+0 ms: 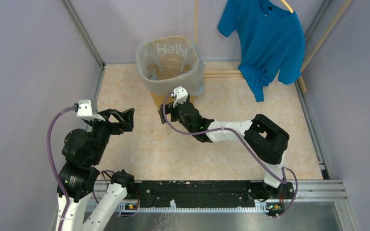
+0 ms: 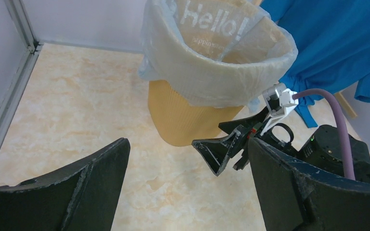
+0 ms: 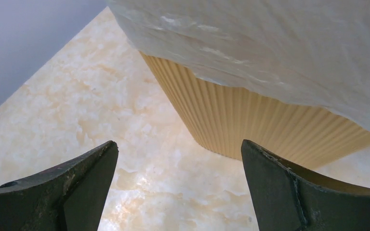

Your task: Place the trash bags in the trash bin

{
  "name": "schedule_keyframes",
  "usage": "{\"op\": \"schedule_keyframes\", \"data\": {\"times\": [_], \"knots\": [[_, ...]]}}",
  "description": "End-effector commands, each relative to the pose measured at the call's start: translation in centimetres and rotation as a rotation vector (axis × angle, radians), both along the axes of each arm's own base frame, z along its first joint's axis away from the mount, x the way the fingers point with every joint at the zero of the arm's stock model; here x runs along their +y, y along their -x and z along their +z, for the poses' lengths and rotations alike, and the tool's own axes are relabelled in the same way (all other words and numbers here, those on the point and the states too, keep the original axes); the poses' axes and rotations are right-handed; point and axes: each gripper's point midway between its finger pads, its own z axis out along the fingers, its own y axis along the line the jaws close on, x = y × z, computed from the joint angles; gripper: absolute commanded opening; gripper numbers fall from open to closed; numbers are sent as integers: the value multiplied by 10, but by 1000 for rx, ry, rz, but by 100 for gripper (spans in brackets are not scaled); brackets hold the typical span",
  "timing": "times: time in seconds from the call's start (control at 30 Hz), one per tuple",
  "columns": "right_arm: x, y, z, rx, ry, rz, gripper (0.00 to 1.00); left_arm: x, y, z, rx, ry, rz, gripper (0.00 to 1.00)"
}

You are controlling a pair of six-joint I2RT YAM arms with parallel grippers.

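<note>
Left gripper [image 1: 124, 120]: jaws wide, empty, to the near left of the trash bin [image 2: 183, 115], apart from it. Right gripper [image 1: 166, 114]: jaws wide, empty, just before the bin's ribbed base. Trash bag [image 2: 197, 72]: lines the bin, folded over its rim; blue T-shirt [image 1: 270, 38] hangs to its right.

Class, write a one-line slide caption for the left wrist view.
Trash bag lines the yellow bin, folded over its rim; open right gripper near its base, blue T-shirt behind.

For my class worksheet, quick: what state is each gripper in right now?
Left gripper: open, holding nothing.
Right gripper: open, holding nothing, close to the trash bin.
</note>
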Motion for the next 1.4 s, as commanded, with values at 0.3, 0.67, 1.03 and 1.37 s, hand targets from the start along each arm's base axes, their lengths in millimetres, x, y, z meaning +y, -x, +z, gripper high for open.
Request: {"op": "schedule_keyframes", "data": {"times": [0.3, 0.67, 1.03, 1.37], "knots": [[-111, -35, 38, -151, 28, 19, 99, -11, 0, 3, -11, 33, -50, 99], [-42, -79, 48, -229, -80, 87, 99, -11, 0, 7, -7, 42, -53, 99], [-45, -163, 26, -172, -41, -384, 99, -8, 7, 8, 12, 53, -40, 99], [-34, -132, 63, -153, 57, -207, 99, -9, 5, 1, 45, 59, -36, 99]]}}
